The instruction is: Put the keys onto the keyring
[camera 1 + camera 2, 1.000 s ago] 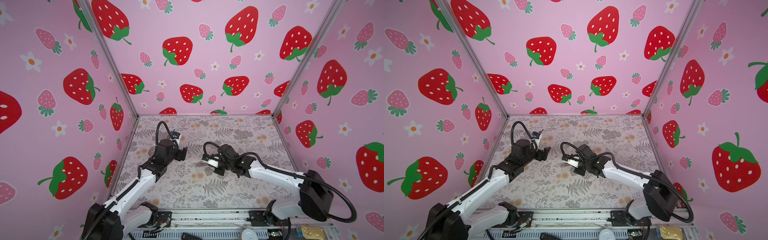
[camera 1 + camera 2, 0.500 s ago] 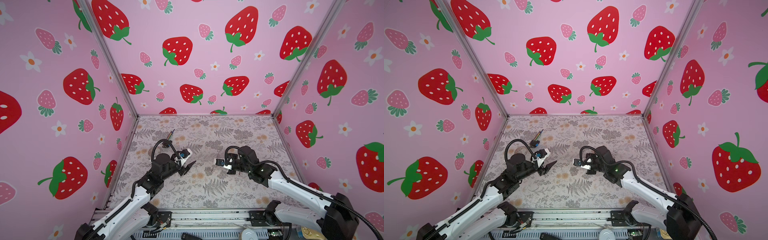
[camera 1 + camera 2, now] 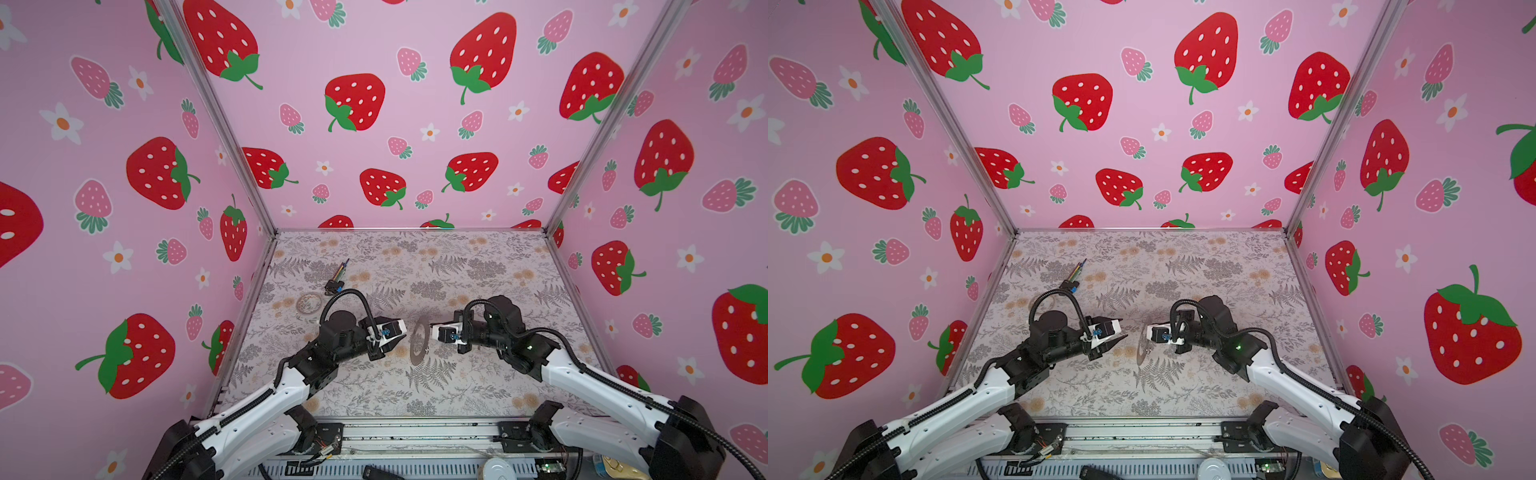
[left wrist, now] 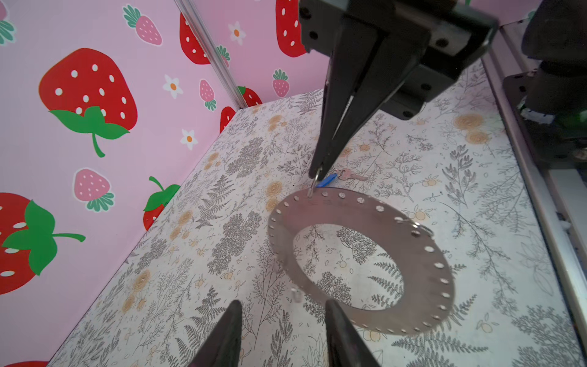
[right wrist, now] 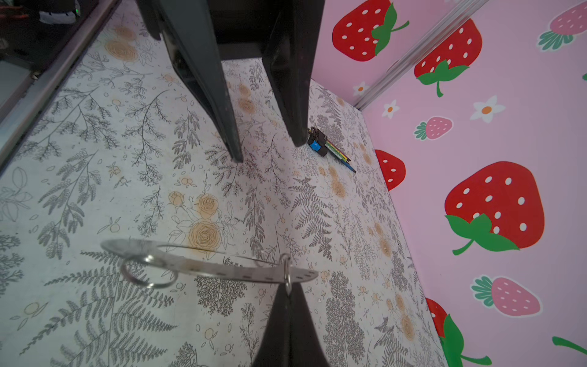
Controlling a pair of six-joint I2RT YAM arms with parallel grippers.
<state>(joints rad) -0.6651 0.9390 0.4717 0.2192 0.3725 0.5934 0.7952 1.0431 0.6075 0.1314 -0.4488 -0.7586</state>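
Narrowing the left gripper (image 4: pixel 282 303) from last second's wide spread to a moderate empty gap, pointing toward the keyring (image 4: pixel 422 273). Clamping the right gripper (image 4: pixel 318 173) tight on a small split ring (image 4: pixel 314 184) at that keyring's rim, dangling it tilted over the worktop (image 4: pixel 190 254). Leaving the keys (image 4: pixel 330 179) lying just beyond.

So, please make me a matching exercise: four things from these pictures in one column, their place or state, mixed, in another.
1 keyring
2 keys
3 left claw
4 plug with coloured wires

A open, empty
B on the table near the pale hoop
C hanging from the shut right claw
D on the table near the right claw's tip

Pairs: 1-C, 2-D, 3-A, 4-B
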